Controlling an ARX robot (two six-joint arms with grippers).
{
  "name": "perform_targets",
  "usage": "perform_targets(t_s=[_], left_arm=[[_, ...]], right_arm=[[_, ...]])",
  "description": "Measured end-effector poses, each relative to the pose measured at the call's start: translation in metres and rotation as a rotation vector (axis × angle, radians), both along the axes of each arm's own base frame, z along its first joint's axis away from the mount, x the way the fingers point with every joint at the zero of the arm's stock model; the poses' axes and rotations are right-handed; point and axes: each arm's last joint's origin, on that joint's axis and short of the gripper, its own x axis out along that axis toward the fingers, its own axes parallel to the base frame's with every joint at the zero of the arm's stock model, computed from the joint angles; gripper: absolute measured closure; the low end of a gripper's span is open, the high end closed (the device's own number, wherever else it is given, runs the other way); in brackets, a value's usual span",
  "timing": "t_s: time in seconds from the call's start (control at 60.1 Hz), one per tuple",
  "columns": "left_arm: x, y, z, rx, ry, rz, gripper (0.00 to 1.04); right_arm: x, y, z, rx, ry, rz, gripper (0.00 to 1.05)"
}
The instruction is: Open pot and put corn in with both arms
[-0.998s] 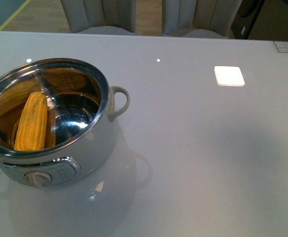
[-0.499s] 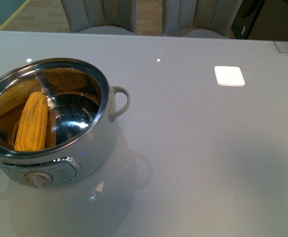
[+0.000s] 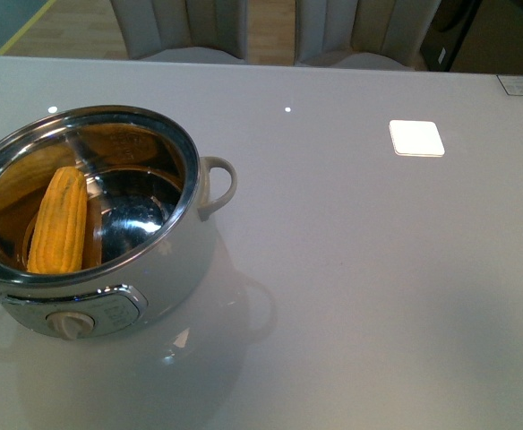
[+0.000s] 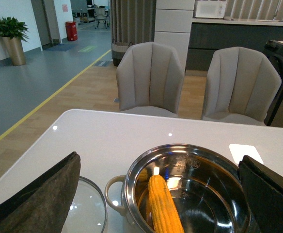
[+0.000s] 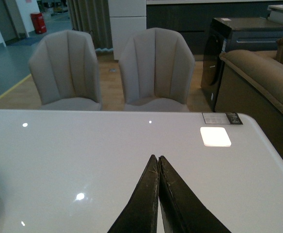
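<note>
Inside the pot (image 3: 167,269), the corn (image 3: 58,222)

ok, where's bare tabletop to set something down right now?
Widest free patch: the table from the pot handle's side across to the far edge. Crowded only at the pot's other side, where the glass lid lies beside it, with the open left gripper held back from the pot.

Bright overhead glare on table (image 3: 351,269)

Glossy pale grey table (image 3: 360,269). The pot (image 3: 167,269) stood directly on it, lid off. Glass lid (image 4: 90,208) lay flat just beside the pot's handle. Small label (image 5: 221,118) well apart from pot, at table edge.
</note>
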Motion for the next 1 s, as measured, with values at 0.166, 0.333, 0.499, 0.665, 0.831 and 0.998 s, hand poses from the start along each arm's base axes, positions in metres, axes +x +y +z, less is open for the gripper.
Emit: perform_targets(t_s=[0.166,0.333,0.499,0.665,0.831,0.998], left_arm=[[0.0,0.0,0.0,0.0,0.0,0.0,0.07],[0.0,0.0,0.0,0.0,0.0,0.0,0.07],[0.0,0.0,0.0,0.0,0.0,0.0,0.07],[0.0,0.0,0.0,0.0,0.0,0.0,0.07],[0.0,0.0,0.0,0.0,0.0,0.0,0.07],[0.0,0.0,0.0,0.0,0.0,0.0,0.07]], right_arm=[[-0.006,0.0,0.001,0.0,-0.005,0.0,1.03],[-0.012,0.0,0.002,0.0,-0.008,0.0,1.03],[-0.016,0.0,0.002,0.0,-0.01,0.0,1.03],[-0.019,0.0,0.002,0.0,-0.009,0.0,1.03],[-0.022,0.0,0.002,0.0,-0.008,0.0,1.03],[-0.031,0.0,-0.003,0.0,0.023,-0.002,1.03]])
